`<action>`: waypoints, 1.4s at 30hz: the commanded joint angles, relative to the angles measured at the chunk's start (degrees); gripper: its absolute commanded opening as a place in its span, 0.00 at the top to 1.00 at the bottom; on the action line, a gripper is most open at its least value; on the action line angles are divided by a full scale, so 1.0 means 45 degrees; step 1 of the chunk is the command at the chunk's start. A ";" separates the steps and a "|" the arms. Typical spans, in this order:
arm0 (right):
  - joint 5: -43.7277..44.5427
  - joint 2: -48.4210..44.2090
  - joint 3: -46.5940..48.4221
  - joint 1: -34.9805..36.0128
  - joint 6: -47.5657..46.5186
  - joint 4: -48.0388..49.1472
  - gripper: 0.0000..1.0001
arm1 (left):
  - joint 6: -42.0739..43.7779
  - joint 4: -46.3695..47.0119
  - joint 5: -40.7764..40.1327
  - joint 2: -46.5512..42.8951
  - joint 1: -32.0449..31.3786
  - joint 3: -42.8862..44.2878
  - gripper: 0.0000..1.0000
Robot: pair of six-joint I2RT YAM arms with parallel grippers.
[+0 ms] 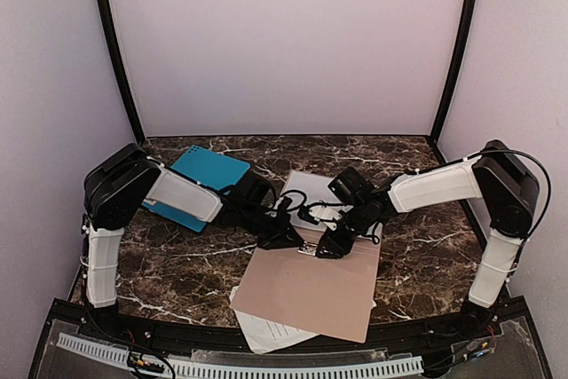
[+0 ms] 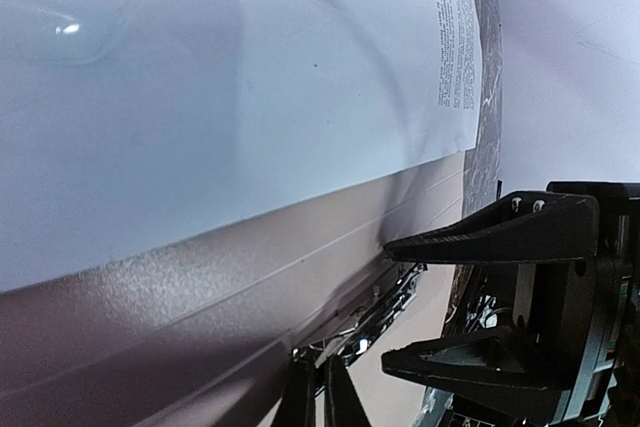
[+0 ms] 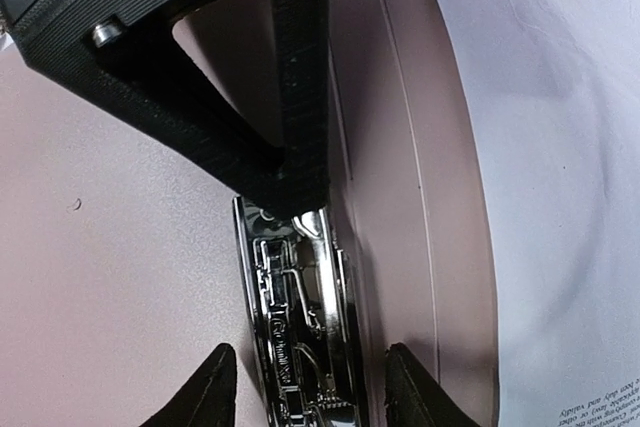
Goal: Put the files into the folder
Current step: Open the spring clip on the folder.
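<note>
We're seemingly opening the folder (image 1: 311,299) clip (image 3: 295,327); left gripper (image 3: 298,172) closed, pressing it; right gripper (image 3: 312,392) straddling it half-wide, gripping nothing; next probably fetching files (image 1: 266,335).

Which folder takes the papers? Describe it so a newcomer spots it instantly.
On the dark marble tabletop, look front and centre. The flat pinkish-tan card folder lies over a white printed sheet, with a shiny metal clip at its far edge; its only neighbour, the teal blue folder, sits far left.

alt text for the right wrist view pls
A chrome metal clip on the tan folder lies between the open fingertips of the right tool. The tip of the shut left tool meets the clip's far end; a printed white sheet lies alongside.
</note>
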 commanded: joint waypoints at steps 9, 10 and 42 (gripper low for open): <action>0.0897 0.1105 -0.0280 0.0022 0.0062 -0.1423 0.59 | -0.0419 -0.2969 -0.2007 0.0786 0.0619 -0.1539 0.99; 0.1149 0.1177 -0.0280 0.0086 0.0097 -0.1422 0.59 | -0.0480 -0.2893 -0.1977 0.0778 0.0614 -0.1652 0.99; 0.2019 0.1533 -0.0221 0.0379 0.0290 -0.1713 0.67 | 0.2574 -0.9978 -0.2344 0.3227 -0.0309 0.0014 0.92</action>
